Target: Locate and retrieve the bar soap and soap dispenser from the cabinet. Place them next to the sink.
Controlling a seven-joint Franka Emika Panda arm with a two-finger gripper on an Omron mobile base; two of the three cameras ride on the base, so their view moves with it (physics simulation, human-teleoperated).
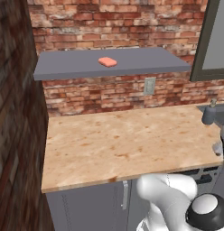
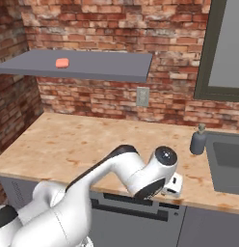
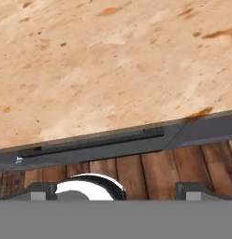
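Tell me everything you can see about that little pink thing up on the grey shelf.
It is the bar soap: a small salmon-pink block with rounded corners, smooth and matte. It lies flat on the cabinet's plain grey panel, left of the panel's middle, high above the counter against the brick wall. It touches only that panel; nothing else lies beside it.

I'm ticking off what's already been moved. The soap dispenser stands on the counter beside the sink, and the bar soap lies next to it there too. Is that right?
Not quite. The soap dispenser does stand on the counter beside the sink, but the bar soap is not next to it: it lies up on the grey cabinet shelf, as the right base view shows.
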